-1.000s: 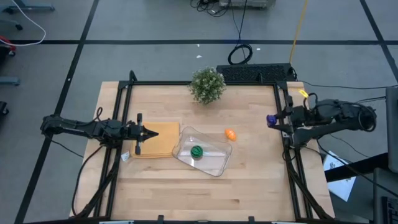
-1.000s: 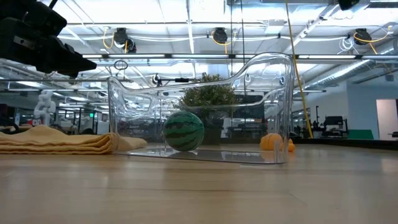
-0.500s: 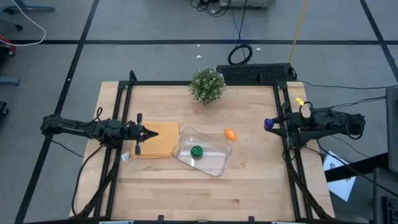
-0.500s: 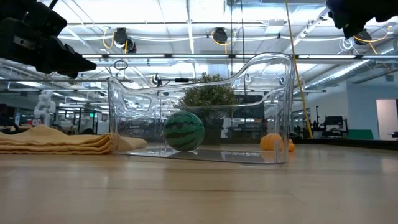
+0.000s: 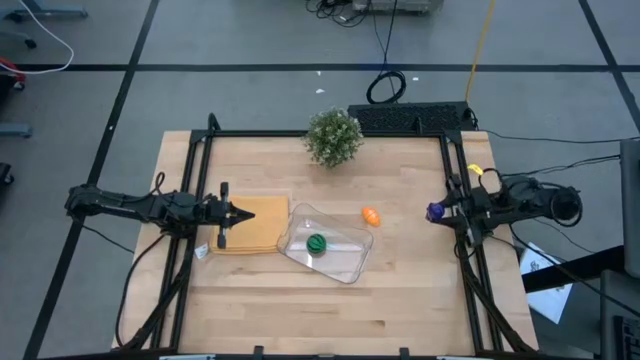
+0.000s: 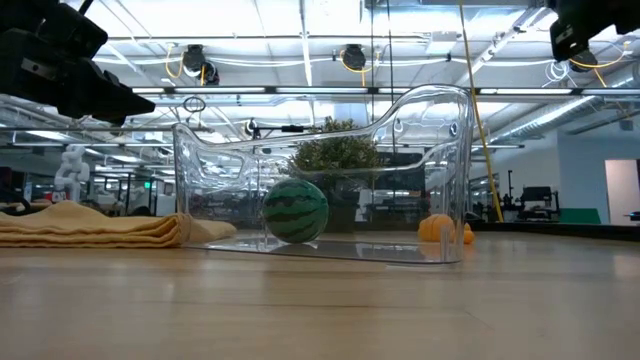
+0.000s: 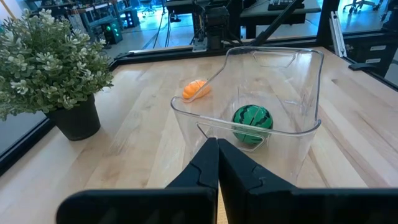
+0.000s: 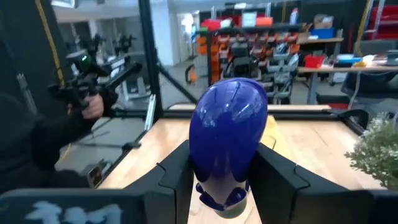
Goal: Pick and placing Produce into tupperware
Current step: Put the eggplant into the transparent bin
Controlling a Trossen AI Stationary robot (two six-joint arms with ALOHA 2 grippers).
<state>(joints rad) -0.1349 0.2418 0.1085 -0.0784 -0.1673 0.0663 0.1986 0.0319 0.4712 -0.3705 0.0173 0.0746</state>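
The clear tupperware (image 5: 325,243) stands on the table's middle with the round green piece (image 5: 316,243) on its floor. The orange piece (image 5: 370,215) lies on the table just beyond its far right corner. My right gripper (image 5: 438,212) is at the table's right edge, shut on the elongated purple piece (image 8: 229,137). My left gripper (image 5: 240,212) is shut and empty above the tan mat (image 5: 255,225), left of the tupperware; its shut fingers (image 7: 217,165) point at the tupperware (image 7: 273,93). My right gripper pinches the purple piece's two sides (image 8: 200,163) between its two fingers (image 8: 177,174). The fingers come level from the table's right side. The piece's rounded end (image 5: 433,212) sticks out past the fingertips, and the piece is lifted clear of the table.
A bushy potted plant (image 5: 333,136) stands at the table's far edge. The black frame rails (image 5: 455,175) run along the left and right edges. Bare wood lies between the tupperware and the right gripper and along the near edge.
My right gripper has moved a little toward the table's near edge with the purple piece still held clear of the table. The left arm and the other things have kept still.
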